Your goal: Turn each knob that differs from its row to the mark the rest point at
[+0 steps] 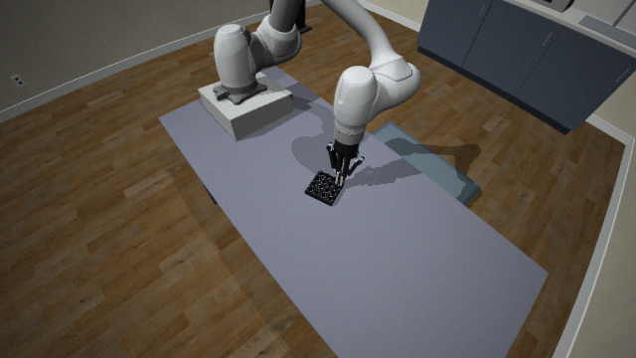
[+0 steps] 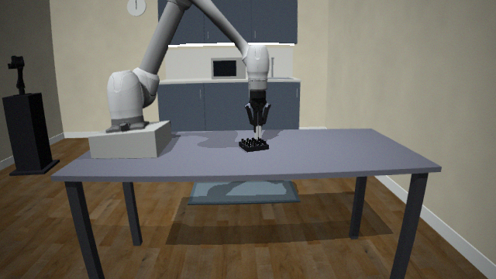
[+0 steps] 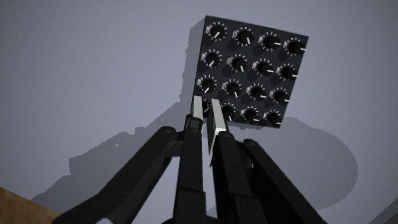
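Observation:
The black knob box (image 1: pixel 323 188) stands on the grey table, also in the exterior view (image 2: pixel 253 145). In the wrist view the box (image 3: pixel 247 75) shows four rows of four black knobs with white lines. My gripper (image 1: pixel 340 180) reaches straight down onto the box's back right corner as seen in the exterior view. In the wrist view the fingers stand close together around the corner knob (image 3: pixel 206 106) at the box's lower left, which they mostly hide. The gripper is shut on that knob. The printed names are too small to read.
The arm's pale base block (image 1: pixel 245 106) sits at the table's far end. A blue mat (image 1: pixel 427 164) lies on the floor beside the table. Dark cabinets (image 1: pixel 522 55) line the wall behind.

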